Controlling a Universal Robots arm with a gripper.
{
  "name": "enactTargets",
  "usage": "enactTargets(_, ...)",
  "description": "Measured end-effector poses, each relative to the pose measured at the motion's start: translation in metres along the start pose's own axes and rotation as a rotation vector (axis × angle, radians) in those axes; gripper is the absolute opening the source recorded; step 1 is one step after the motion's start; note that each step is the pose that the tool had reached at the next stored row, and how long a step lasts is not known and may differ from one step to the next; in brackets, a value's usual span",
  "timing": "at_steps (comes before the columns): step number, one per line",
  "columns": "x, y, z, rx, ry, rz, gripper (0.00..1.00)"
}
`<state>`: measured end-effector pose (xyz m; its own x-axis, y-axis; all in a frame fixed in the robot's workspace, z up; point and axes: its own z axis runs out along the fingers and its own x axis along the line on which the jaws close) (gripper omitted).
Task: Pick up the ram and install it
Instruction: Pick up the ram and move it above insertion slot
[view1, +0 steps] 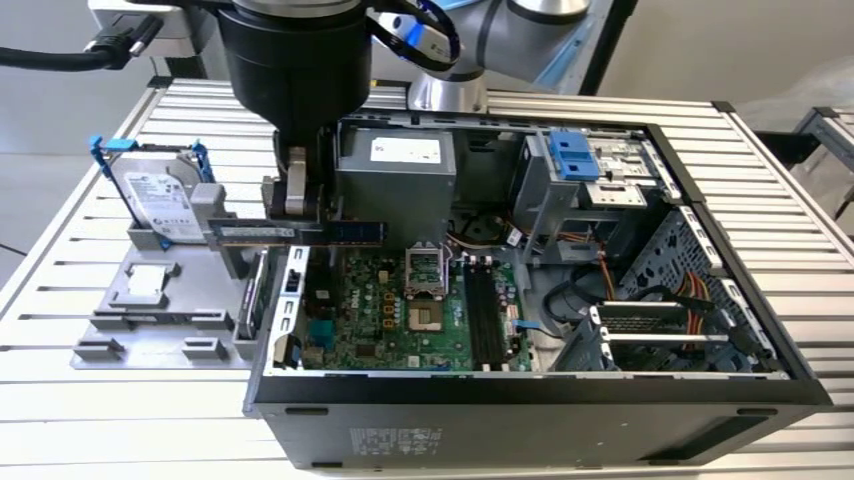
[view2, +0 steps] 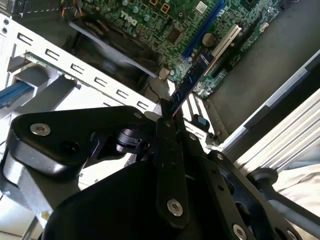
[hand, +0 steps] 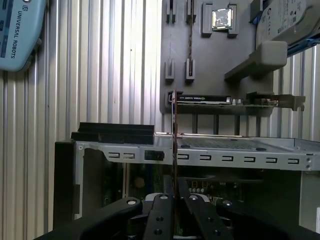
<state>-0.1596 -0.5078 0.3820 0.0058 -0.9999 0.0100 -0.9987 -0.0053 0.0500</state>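
My gripper (view1: 304, 212) is shut on the ram (view1: 254, 232), a thin dark green stick held level and edge-up. It hangs over the open computer case's wall on the exterior view's left, with one end above the grey fixture plate (view1: 140, 310) and the other over the motherboard (view1: 400, 310). In the second wrist view the ram (view2: 192, 77) sticks out from between the fingertips (view2: 165, 122) towards the board below. The first wrist view has the ram (hand: 173, 135) edge-on as a thin line above the gripper (hand: 173, 200). The long memory slots (view1: 483, 320) lie further towards the exterior view's right.
A silver hard drive (view1: 154, 195) with blue rails stands at the back of the fixture plate. An upright card (hand: 240, 101) with a metal bracket sits in the plate beside the case wall (hand: 225, 157). Inside the case are a power supply (view1: 394, 165), a drive cage (view1: 594, 170) and cables (view1: 694, 290).
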Motion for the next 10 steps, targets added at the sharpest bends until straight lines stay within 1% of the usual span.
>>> enactTargets(8,0.0001,-0.0103,-0.0005,-0.0008,0.0000,0.000,0.00)
enactTargets(9,0.0001,-0.0128,-0.0007,-0.0009,0.0001,0.000,0.00)
enactTargets(10,0.0001,-0.0139,-0.0007,-0.0009,0.0001,0.000,0.00)
